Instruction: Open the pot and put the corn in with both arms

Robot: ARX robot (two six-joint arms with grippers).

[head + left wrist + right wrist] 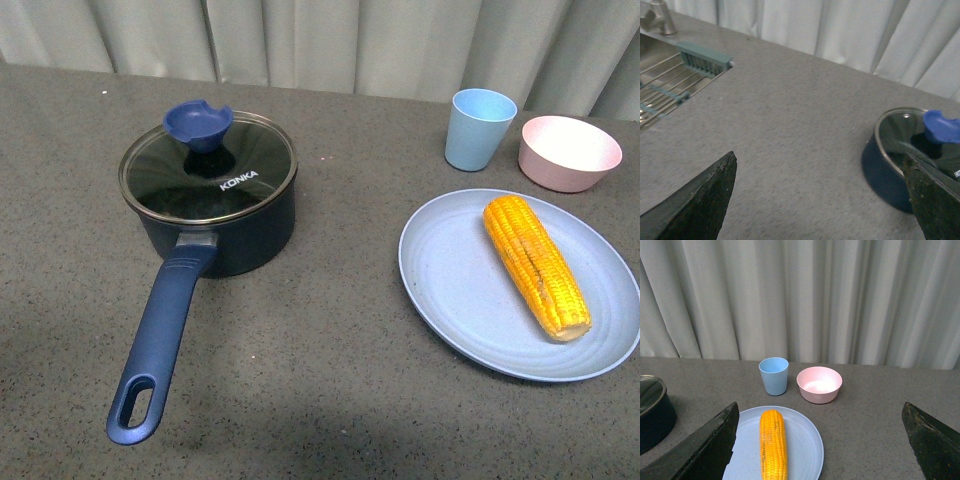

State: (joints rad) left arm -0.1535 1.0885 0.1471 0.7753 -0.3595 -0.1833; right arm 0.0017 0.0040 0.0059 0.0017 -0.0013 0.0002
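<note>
The dark navy pot (232,232) stands at the left of the grey counter with its glass lid (208,170) on, a blue knob (198,124) on top and its long blue handle (158,345) pointing toward me. The yellow corn (535,264) lies on a light blue plate (450,290) at the right. Neither arm shows in the front view. In the left wrist view my left gripper (820,175) is open and empty, with the pot (885,172) beside one finger. In the right wrist view my right gripper (820,425) is open above the counter, with the corn (773,444) near one finger.
A light blue cup (479,129) and a pink bowl (569,152) stand behind the plate. White curtains hang along the back. A sink with a wire rack (665,82) shows in the left wrist view, away from the pot.
</note>
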